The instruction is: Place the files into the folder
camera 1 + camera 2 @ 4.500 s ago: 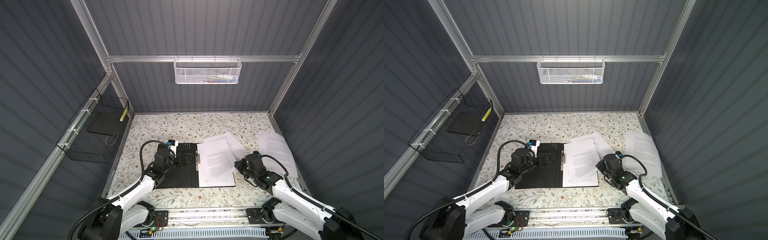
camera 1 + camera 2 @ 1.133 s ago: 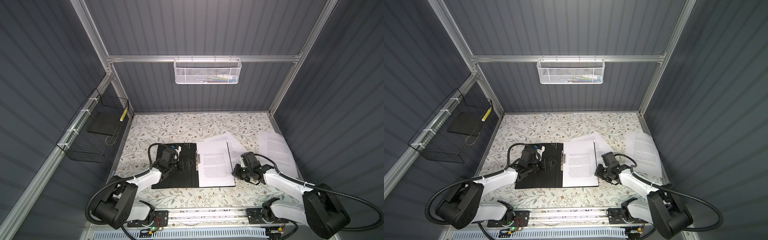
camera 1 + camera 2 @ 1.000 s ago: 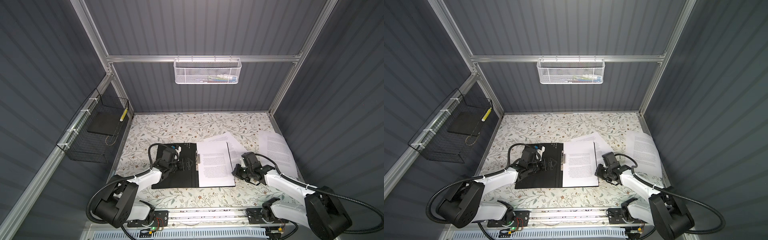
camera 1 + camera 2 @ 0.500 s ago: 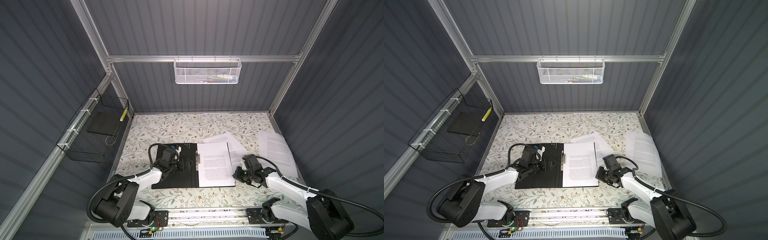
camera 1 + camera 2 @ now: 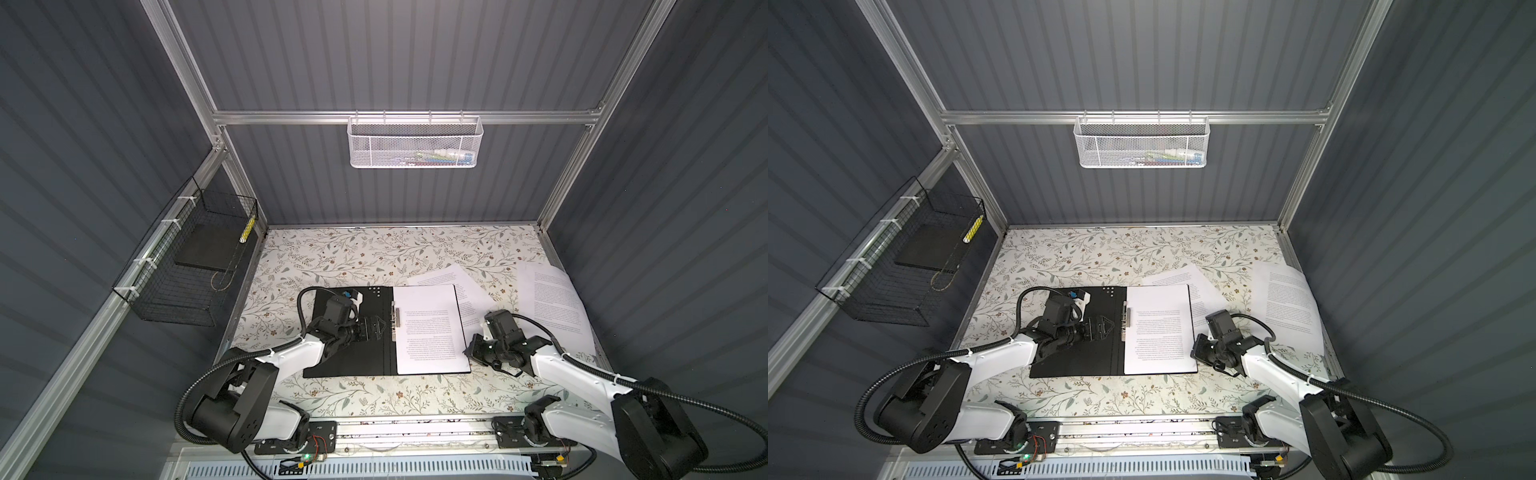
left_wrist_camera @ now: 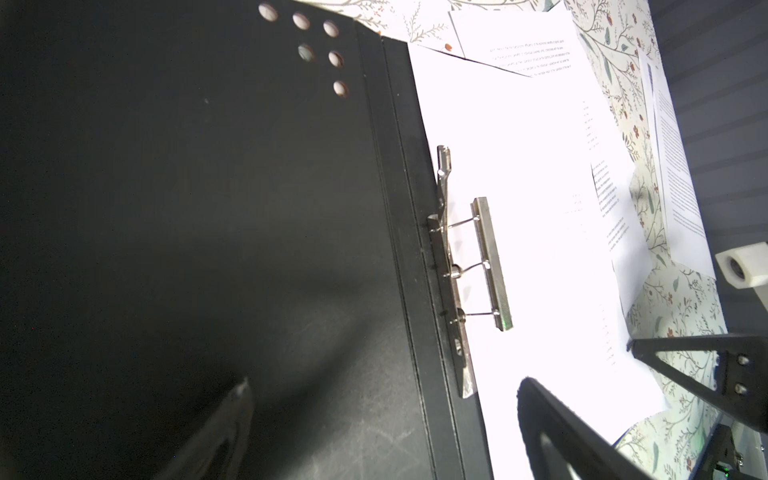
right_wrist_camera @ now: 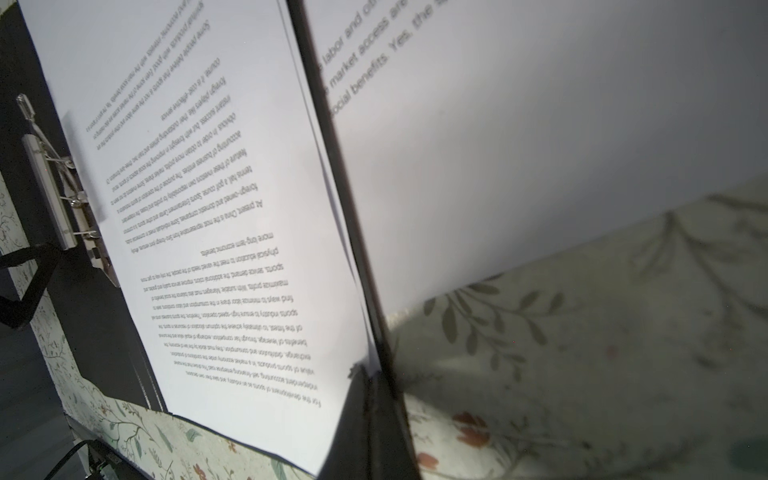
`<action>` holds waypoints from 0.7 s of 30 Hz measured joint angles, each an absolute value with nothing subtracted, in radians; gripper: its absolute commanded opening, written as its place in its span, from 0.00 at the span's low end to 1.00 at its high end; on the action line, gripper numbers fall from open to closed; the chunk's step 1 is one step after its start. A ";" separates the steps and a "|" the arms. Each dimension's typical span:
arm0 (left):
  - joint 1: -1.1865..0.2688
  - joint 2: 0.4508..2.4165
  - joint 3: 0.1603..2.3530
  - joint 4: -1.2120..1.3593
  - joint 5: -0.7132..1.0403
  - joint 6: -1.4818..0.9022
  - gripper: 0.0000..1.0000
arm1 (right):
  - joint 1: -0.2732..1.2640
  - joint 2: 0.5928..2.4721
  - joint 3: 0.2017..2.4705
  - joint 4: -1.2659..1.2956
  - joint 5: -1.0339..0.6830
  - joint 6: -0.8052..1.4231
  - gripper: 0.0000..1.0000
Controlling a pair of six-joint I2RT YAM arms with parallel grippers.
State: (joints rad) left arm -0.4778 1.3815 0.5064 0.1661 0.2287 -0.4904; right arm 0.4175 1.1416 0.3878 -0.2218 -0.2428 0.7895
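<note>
Folder (image 5: 357, 362) lies open flat, black inside up, at about 6 o'clock on the worktop (image 5: 374, 257); spine and long axis run 12–6, covers spread to 9 and 3, punched dots at the 12 end of the 9-side cover; filed sheets (image 5: 430, 332) sit on the 3-side cover, long axis also 12–6, square to the spine; tucked sheet (image 5: 467, 291) at 1–2 o'clock of the folder, skewed, one corner under the cover; curled sheet (image 5: 552, 307) off at 3, edge riding up the side wall.

Left hand (image 5: 380, 332) spread wide over the 9-side cover, tips pointing toward 3 at the spine clip (image 5: 396, 322), holding nothing; right hand (image 5: 471, 353) pinched shut, empty, tip against the filed sheets' 3 o'clock edge.

Clip bar looks lifted, so likely nothing clamps the stack.

Risks:
- shut tip shoves too hard, sheets buckle or ride over the clip
- tucked sheet dragged out pulls the cover, skews the stack
- curled sheet by the wall gives a poor pinch, likely creases
- clip snapped down early traps paper crooked
</note>
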 measured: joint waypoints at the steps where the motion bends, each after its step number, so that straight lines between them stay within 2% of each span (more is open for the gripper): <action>1: -0.478 1.383 0.506 0.167 0.229 -0.490 1.00 | 0.418 1.142 0.387 -0.222 -0.243 0.790 0.00; 21: -0.478 1.398 0.517 0.174 0.229 -0.490 1.00 | 0.418 1.142 0.378 -0.202 -0.259 0.804 0.02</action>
State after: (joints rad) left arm -0.4778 1.3975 0.5175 0.1741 0.2291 -0.4904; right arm 0.4175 1.1416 0.3779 -0.2024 -0.2588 0.8036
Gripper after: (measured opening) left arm 0.997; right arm 0.043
